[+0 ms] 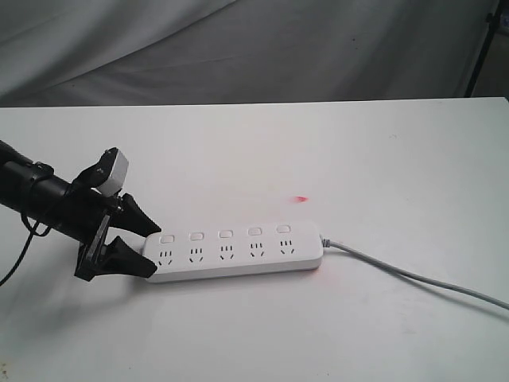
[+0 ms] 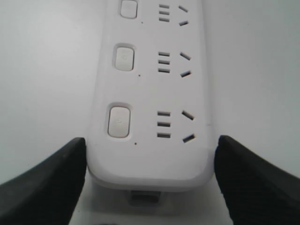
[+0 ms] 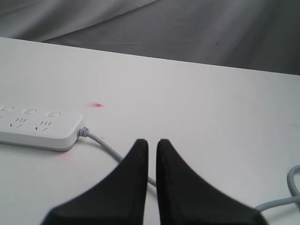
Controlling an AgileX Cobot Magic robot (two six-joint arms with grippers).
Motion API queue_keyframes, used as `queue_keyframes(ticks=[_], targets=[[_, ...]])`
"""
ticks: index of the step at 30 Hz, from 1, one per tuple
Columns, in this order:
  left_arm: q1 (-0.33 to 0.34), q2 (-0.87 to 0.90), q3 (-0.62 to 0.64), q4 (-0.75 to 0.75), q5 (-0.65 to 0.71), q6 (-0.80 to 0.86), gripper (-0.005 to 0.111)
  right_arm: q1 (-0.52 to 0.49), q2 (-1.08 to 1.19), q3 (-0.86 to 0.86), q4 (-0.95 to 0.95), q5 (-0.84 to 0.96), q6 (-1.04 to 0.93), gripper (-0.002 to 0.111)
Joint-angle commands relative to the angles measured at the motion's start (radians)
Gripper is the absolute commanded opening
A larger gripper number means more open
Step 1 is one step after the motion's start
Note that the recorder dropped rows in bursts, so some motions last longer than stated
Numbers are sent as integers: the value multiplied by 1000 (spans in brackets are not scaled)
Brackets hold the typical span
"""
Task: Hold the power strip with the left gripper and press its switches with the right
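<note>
Hold step: left gripper (image 1: 153, 250) straddles power strip (image 1: 238, 264) end toward table's left edge, clamp unclear; right gripper (image 3: 151, 142), closed and empty, next reaches switches (image 1: 226, 234).

Space above the switches (image 1: 225, 234) is unobstructed. The left gripper (image 1: 153, 251) grips and blocks one end of the power strip (image 1: 235, 253); the cord (image 1: 413, 277) crosses the table (image 1: 358, 159) beyond the other end.

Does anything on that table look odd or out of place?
Only a small red spot on the white table, just beyond the power strip, plus a faint pink glow beside it. Stain or light, I cannot tell. The strip lies flat and looks undamaged.
</note>
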Motion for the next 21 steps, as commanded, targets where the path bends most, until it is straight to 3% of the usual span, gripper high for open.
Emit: queue_keyframes(ticks=[1,21], targets=[[-8,25,12,77,-61,-1,48,-7,-5,3,0,1,6,6],[-8,27,12,47,-61,-1,48,-7,-5,3,0,1,6,6]])
